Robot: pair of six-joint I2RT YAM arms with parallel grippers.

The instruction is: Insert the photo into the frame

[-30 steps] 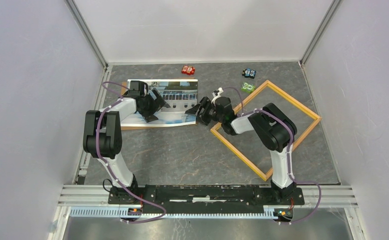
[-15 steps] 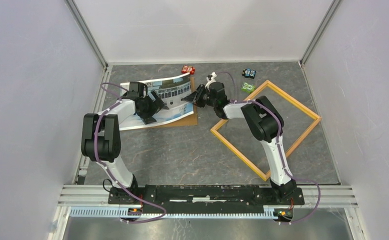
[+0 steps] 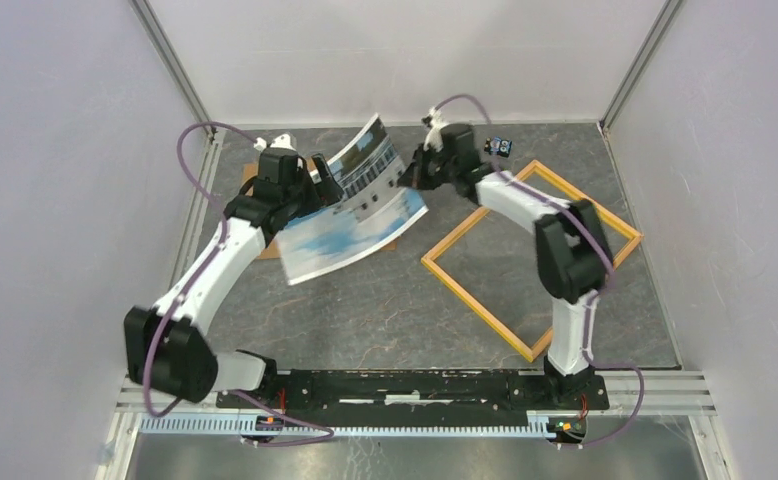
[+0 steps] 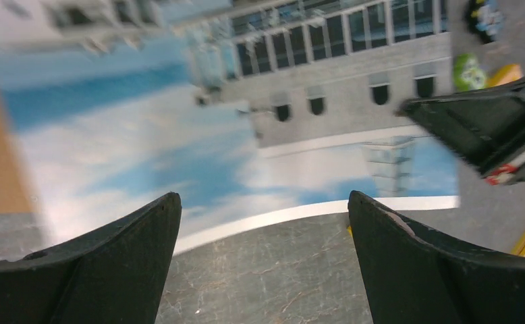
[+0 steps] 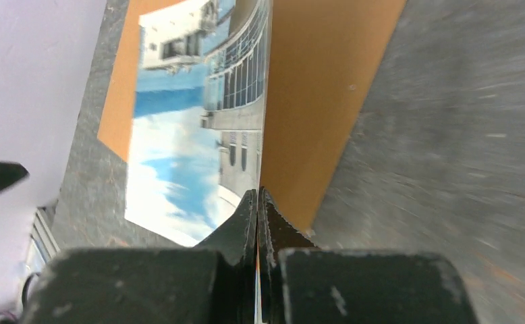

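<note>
Right gripper (image 5: 257, 202) is pinched shut on the photo's (image 3: 350, 220) 2 o'clock corner, lifting it up off the table, while the left gripper (image 4: 261, 197) gapes wide open and empty.

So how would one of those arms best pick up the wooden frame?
Probably by one thin rail, from straight above. The frame lies flat on the table, so nothing gets under it, but its open middle lets one finger drop inside and the other outside. The near-left rail looks clear of the right arm.
</note>
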